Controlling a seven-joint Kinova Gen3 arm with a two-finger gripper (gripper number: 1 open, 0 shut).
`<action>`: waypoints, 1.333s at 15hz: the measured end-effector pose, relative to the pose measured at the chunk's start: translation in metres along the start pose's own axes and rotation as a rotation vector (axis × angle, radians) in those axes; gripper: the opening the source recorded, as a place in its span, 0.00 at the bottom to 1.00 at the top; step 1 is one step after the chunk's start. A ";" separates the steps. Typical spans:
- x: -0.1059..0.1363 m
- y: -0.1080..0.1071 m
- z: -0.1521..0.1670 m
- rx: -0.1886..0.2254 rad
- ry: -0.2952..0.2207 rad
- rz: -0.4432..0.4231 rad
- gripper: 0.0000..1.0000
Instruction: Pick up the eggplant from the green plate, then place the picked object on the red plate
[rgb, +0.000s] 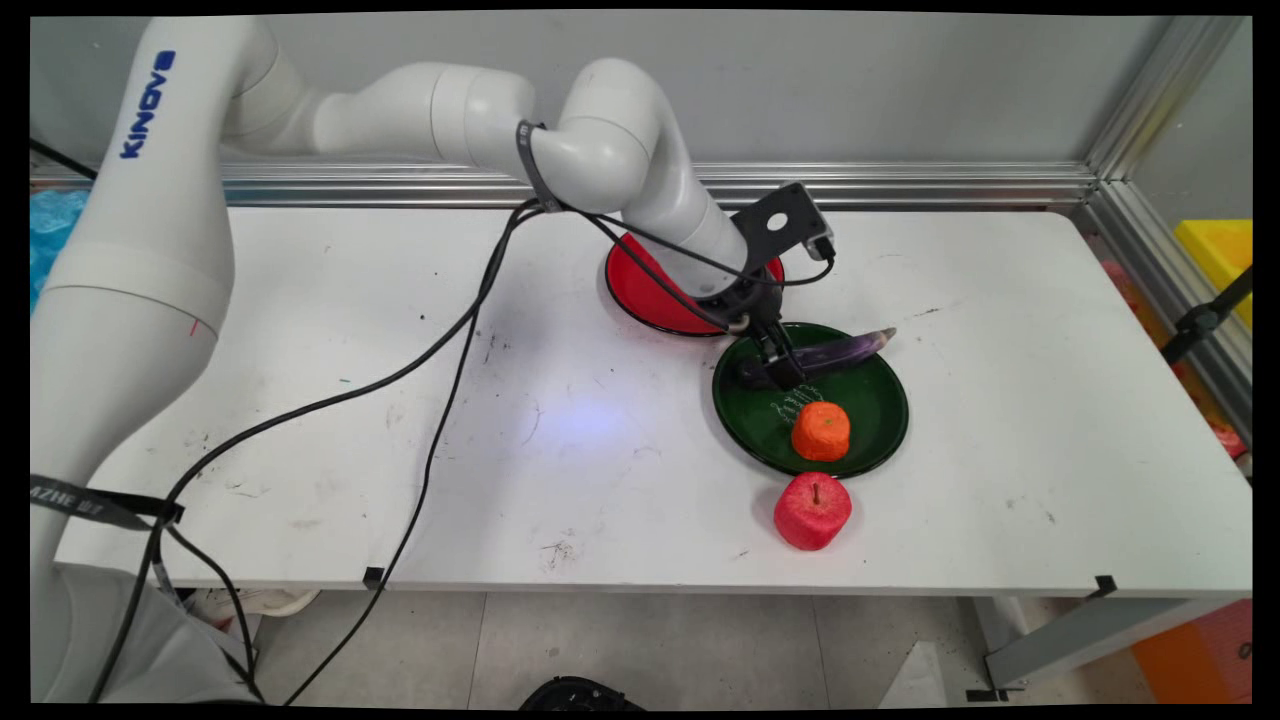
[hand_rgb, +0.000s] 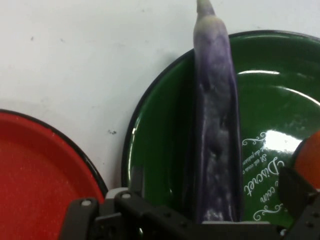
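The gripper (rgb: 784, 371) is down on the green plate (rgb: 880, 425), at its far left part, right at the thick end of the eggplant (rgb: 845, 349). In the hand view the eggplant (hand_rgb: 216, 135) runs straight up from between the two fingers (hand_rgb: 295, 192), which stand apart on either side of it; whether they press on it or only flank it I cannot tell. The eggplant lies across the far part of the plate, its thin tip reaching over the plate's far right rim and pointing right. On the same plate, nearer the camera and just beside the gripper, sits an orange (rgb: 821, 431); in the hand view only its edge shows at the right, close behind one finger. A red apple (rgb: 812, 511) stands on the table (rgb: 350, 470) just off the plate's near rim, apart from the gripper with the orange between them. A red plate (rgb: 640, 295) lies to the far left of the green one, their rims nearly touching; the arm's wrist covers much of it. Black cables (rgb: 450, 340) hang from the arm and trail over the left half of the table to its near edge.
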 end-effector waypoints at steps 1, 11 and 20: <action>-0.001 0.001 0.002 0.001 0.000 -0.003 1.00; -0.011 0.007 0.019 -0.006 0.003 -0.013 0.00; -0.012 0.004 0.020 0.003 0.011 -0.002 0.00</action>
